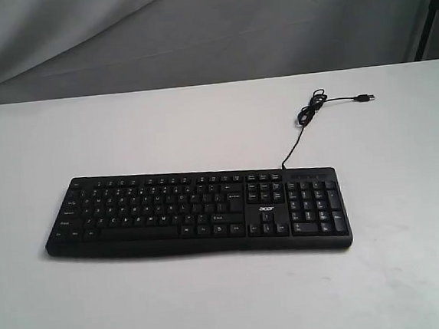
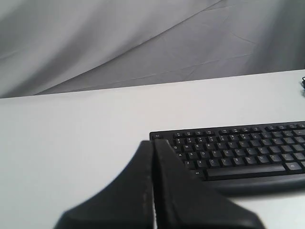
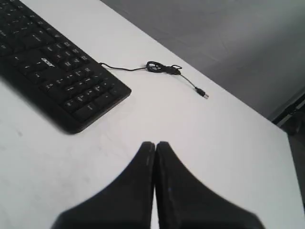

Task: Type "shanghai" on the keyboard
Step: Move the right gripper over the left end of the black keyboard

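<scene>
Jaws (both pairs closed) apart from keyboard [image 1: 197,213]

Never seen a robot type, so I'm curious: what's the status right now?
Left gripper shut, short of keyboard. Right gripper shut, also clear. Keyboard flat, untouched. Nothing in the way.

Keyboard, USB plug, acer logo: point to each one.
Keyboard [image 1: 161,204], exterior view, on the letter keys.
USB plug [image 1: 365,97], exterior view, on the plug's body.
Acer logo [image 3: 46,60], right wrist view, on the white lettering.
</scene>
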Robot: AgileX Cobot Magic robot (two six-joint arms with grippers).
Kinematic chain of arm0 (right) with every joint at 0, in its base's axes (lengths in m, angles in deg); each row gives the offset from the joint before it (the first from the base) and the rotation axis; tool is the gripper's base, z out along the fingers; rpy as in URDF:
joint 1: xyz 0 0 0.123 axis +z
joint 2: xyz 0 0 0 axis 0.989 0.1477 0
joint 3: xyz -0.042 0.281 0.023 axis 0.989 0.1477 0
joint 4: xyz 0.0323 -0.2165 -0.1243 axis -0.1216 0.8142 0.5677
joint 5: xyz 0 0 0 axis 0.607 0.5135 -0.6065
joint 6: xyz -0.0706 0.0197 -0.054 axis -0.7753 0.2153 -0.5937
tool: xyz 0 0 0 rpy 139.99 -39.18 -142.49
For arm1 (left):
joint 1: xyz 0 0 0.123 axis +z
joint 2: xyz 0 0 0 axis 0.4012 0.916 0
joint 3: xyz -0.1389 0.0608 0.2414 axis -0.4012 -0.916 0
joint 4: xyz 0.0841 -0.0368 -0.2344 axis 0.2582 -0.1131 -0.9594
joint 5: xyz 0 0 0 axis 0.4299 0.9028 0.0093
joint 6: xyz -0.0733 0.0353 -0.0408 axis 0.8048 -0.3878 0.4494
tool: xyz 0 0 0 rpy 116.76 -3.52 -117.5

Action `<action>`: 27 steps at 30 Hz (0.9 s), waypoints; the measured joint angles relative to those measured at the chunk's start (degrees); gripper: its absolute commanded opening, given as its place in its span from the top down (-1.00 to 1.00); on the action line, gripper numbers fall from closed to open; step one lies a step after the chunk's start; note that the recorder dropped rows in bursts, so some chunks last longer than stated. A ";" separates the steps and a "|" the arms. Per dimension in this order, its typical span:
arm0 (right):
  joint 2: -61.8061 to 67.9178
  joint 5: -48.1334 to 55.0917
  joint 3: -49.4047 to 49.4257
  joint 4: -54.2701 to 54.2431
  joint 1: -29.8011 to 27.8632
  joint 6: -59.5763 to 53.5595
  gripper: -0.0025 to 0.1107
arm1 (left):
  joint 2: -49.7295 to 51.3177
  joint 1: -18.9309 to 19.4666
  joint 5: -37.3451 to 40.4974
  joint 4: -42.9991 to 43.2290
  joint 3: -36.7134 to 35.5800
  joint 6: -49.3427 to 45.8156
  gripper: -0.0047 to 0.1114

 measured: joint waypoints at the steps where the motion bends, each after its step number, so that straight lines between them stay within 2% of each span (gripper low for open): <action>1: 0.11 0.28 -2.12 0.68 0.00 0.00 0.96 | 0.00 0.00 0.00 0.00 0.00 0.00 0.92; 4: 5.88 0.27 -11.17 1.03 0.00 0.00 0.96 | 0.00 0.00 0.00 0.00 0.00 0.00 0.92; 8: 22.87 -0.68 -24.66 1.12 0.00 0.00 0.96 | 0.00 0.00 0.00 0.00 0.00 0.00 0.92; 11: 29.88 -3.82 -27.42 1.72 2.45 0.00 0.96 | 0.00 0.00 0.00 0.00 0.00 0.00 0.92; 12: 32.07 -5.57 -28.10 1.80 4.60 0.00 0.96 | 0.00 0.00 0.00 0.00 0.00 0.00 0.92; 15: 38.72 -10.10 -29.63 1.92 15.94 0.00 0.96 | 0.00 0.00 0.00 0.00 0.00 0.00 0.92; 21: 51.95 -23.63 -29.73 -1.19 30.68 3.19 0.96 | 0.00 0.00 0.00 0.00 0.00 0.00 0.92; 23: 58.22 -27.35 -30.36 -2.61 34.30 5.59 0.96 | 0.00 0.00 0.00 0.00 0.00 0.00 0.92; 27: 69.68 -28.30 -35.16 -4.97 37.49 10.69 0.96 | 0.00 0.00 0.00 0.00 0.00 0.00 0.92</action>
